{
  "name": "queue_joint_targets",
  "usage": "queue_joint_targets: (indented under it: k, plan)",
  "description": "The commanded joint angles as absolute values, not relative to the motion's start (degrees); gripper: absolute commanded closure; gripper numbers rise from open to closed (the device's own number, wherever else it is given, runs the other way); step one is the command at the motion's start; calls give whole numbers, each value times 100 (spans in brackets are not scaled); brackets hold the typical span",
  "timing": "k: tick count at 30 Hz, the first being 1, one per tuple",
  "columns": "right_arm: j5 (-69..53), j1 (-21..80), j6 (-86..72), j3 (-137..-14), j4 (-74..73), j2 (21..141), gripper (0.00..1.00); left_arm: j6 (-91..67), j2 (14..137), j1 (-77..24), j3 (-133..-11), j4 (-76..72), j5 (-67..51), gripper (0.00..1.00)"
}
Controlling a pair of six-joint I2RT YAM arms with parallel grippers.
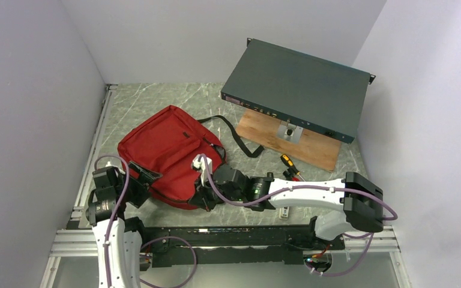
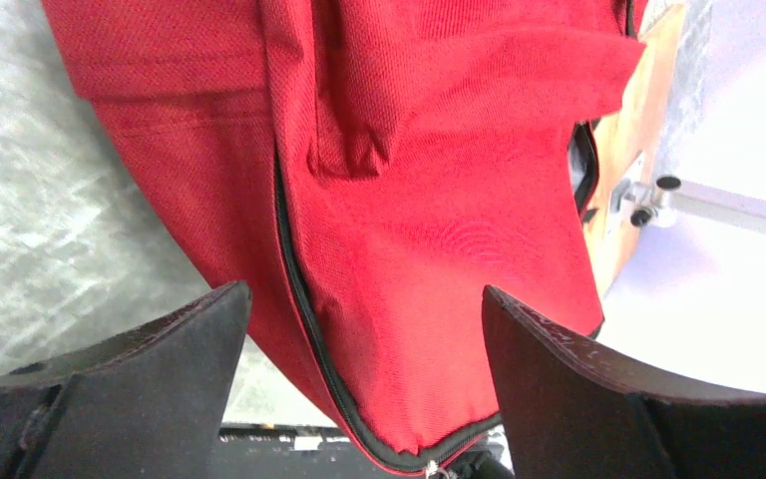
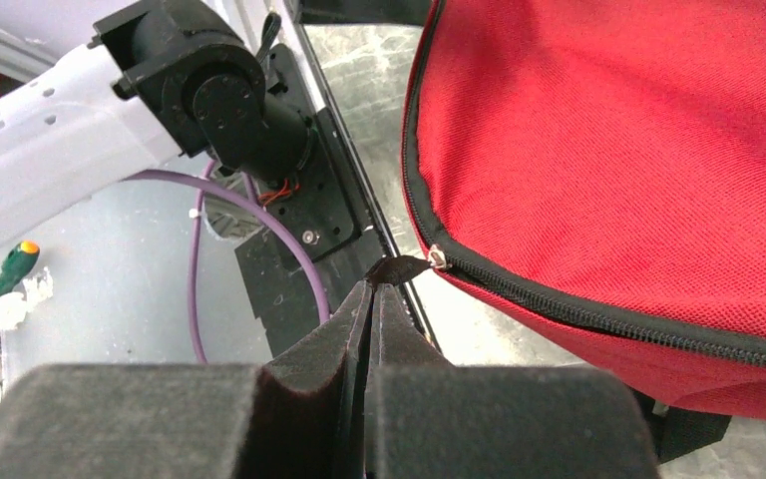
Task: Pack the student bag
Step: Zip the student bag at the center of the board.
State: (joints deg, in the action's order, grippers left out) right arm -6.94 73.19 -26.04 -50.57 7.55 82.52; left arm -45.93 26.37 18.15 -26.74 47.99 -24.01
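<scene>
The dark red student bag (image 1: 162,147) lies on the marble table, left of centre, with its black zip running along its near edge. My right gripper (image 1: 203,198) is at the bag's near right corner. In the right wrist view it (image 3: 374,289) is shut on the black zip pull (image 3: 404,267) at the end of the zip of the bag (image 3: 638,150). My left gripper (image 1: 147,177) is at the bag's near left edge. In the left wrist view it (image 2: 365,294) is open, its fingers on either side of the bag's corner (image 2: 409,200), not closed on it.
A flat dark teal metal box (image 1: 297,87) rests tilted on a wooden board (image 1: 288,141) at the back right. A yellow-and-black screwdriver (image 1: 289,165) lies by the board. A green-handled screwdriver (image 3: 10,267) shows beyond the rail. An aluminium rail (image 1: 228,240) runs along the near edge.
</scene>
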Motion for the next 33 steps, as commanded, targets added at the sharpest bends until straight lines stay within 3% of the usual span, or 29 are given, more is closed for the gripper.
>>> queue_joint_targets:
  k: [1,7,12,16,18,19,22,28,33]
  plan:
    - [-407,7313,-2773,-5430,656,8205,100,-4767,2449,1633,-2797,5261,-2988,12]
    - [-146,7304,-2976,-5434,749,8159,100,-5276,2131,970,-2572,5267,-2901,17]
    - [-269,7304,-2879,-5461,792,8178,100,-5553,2022,548,-2121,4585,-2891,32]
    - [-35,7284,-2991,-5301,815,8019,100,-5470,2132,502,-1848,4332,-2878,53]
    - [299,7269,-3143,-5259,693,7907,100,-5386,2175,501,-1799,4330,-2713,78]
    - [520,7257,-3267,-5231,580,7828,100,-5326,2191,501,-1790,4349,-2622,86]
    - [1178,7213,-3704,-4946,432,7499,100,-5102,2257,507,-1934,4530,-2217,100]
    - [2437,6966,-4428,-4184,218,6820,100,-5045,2348,510,-2024,4578,-2026,100]
    - [2267,6714,-3711,-3915,467,6742,100,-4924,2465,504,-2001,4437,-2228,100]
